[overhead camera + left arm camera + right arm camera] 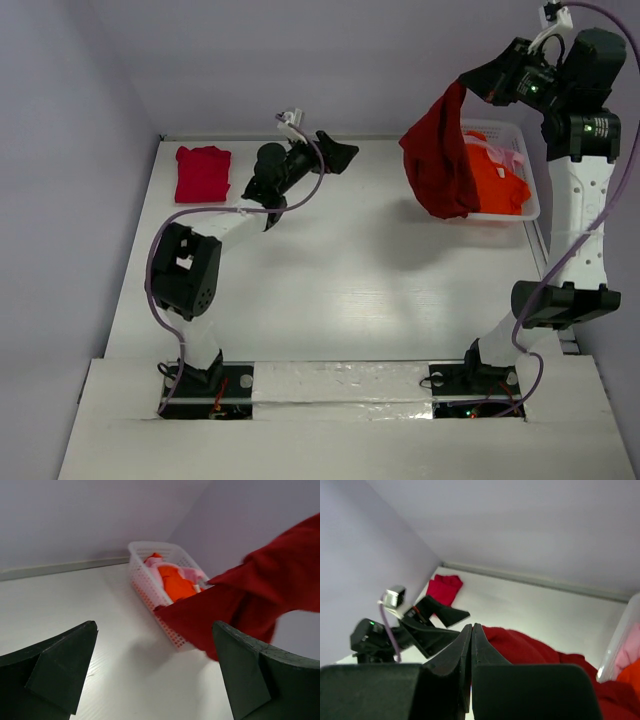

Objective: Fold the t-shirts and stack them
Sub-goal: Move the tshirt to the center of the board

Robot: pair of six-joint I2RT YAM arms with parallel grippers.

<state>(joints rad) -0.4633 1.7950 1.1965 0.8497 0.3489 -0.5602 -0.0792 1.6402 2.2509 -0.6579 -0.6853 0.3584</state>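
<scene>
Black fingers of the left gripper [154,627] are standing wide apart, holding nothing, above the back middle of the white table [330,290]. Farther right, the right gripper [470,85] is pinching, jaws pressed together, the large dark red cloth t-shirt [440,160], which is hanging over the left side of the white plastic lattice basket [530,205], where the bright orange t-shirt [495,180] and the pale pink t-shirt [510,155] are lying crumpled. Towards the table's far left corner, the crimson-pink t-shirt [203,173] is lying folded flat.
</scene>
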